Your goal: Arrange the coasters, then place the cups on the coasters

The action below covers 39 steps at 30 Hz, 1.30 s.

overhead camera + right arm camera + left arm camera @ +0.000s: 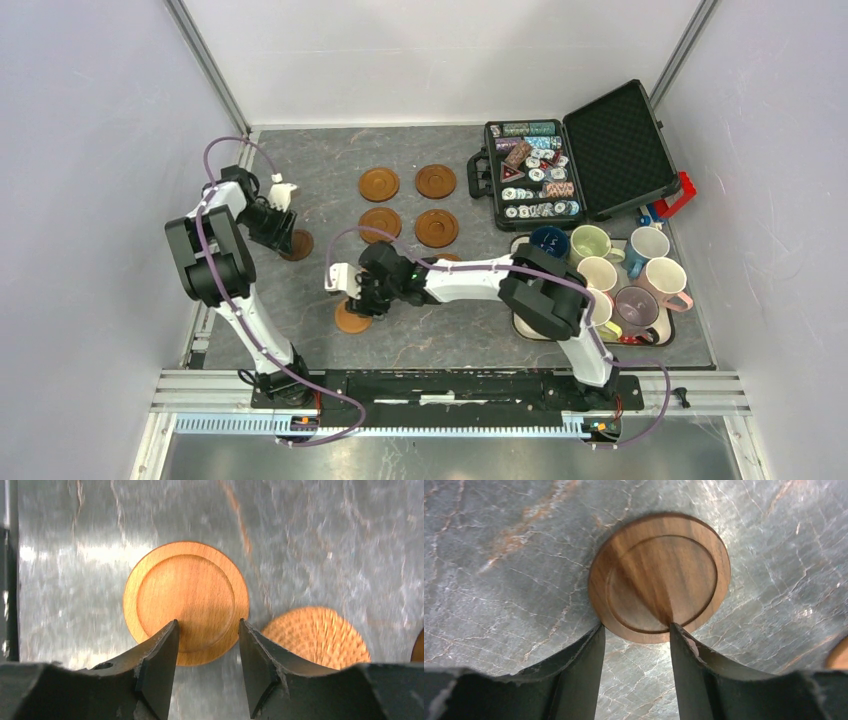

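As the left hand [636, 625] and right hand [208, 621] gape empty, coasters [659, 577] [186, 602] lie at their tips.

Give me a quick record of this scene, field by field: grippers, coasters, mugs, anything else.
left gripper: open, tips at the near rim of a dark coaster lying flat
right gripper: open, tips over an orange coaster
square of coasters: four, two by two
mugs: grouped at right, none on coasters
case: open, chips inside

No readable text — poker chips [535, 178] (too small).
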Tool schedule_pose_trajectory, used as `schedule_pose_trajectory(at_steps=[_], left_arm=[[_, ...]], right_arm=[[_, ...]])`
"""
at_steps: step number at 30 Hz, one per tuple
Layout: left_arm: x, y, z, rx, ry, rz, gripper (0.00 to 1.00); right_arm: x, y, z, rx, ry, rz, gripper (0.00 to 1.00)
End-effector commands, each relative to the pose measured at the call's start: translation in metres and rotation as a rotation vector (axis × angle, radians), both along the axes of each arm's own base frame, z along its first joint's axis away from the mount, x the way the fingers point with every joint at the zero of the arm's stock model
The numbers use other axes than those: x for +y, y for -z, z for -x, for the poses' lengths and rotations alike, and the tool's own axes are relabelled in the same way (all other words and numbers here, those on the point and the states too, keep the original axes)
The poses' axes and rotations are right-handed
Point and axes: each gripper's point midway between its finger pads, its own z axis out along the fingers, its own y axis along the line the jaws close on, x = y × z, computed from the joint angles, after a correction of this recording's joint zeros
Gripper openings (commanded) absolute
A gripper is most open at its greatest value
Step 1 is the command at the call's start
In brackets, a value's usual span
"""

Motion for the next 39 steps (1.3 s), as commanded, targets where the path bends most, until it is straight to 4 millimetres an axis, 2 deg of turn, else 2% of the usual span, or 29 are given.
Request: schedule_pose_trajectory(at_steps=[1,7,12,13,15,17,19,23,25,27,30,34,39], left_arm=[[-0.009,0.009,0.033,0.049,0.135,-0.004,0.56],[-0.011,0.013,0.076,0.093,0.287,-0.052,0.54],[-0.019,0.002,0.105,0.108,0.388,-0.042,0.54],[-0.022,-0.003,0.102,0.083,0.366,-0.026,0.55],[-0.026,-0.020,0.082,0.016,0.266,0.019,0.57],[-0.022,-0.038,0.049,-0.046,0.150,0.049,0.60],[-0.015,-0.047,0.018,-0.084,0.061,0.059,0.63],[0.000,-0.047,-0.025,-0.101,-0.017,0.047,0.68],[0.008,-0.040,-0.035,-0.089,-0.024,0.027,0.68],[0.013,-0.032,-0.040,-0.071,-0.022,0.009,0.68],[0.014,-0.019,-0.036,-0.039,0.023,-0.019,0.68],[0.014,-0.001,-0.023,-0.001,0.084,-0.063,0.67],[0.011,0.017,0.003,0.052,0.157,-0.095,0.59]], right_arm=[[-0.065,0.033,0.021,0.027,-0.052,0.193,0.53],[-0.101,0.040,0.029,0.044,-0.039,0.243,0.50],[-0.130,0.042,0.038,0.051,-0.045,0.279,0.49],[-0.136,0.043,0.039,0.052,-0.045,0.286,0.49],[-0.147,0.046,0.041,0.052,-0.038,0.305,0.49],[-0.156,0.047,0.040,0.054,-0.026,0.319,0.48],[-0.164,0.047,0.039,0.059,-0.013,0.328,0.48],[-0.181,0.047,0.040,0.056,-0.006,0.346,0.48],[-0.189,0.046,0.041,0.049,-0.006,0.352,0.48],[-0.199,0.047,0.044,0.051,-0.004,0.363,0.47],[-0.212,0.048,0.049,0.054,-0.005,0.374,0.47],[-0.229,0.052,0.055,0.061,0.001,0.399,0.47],[-0.246,0.052,0.058,0.059,0.008,0.426,0.46]])
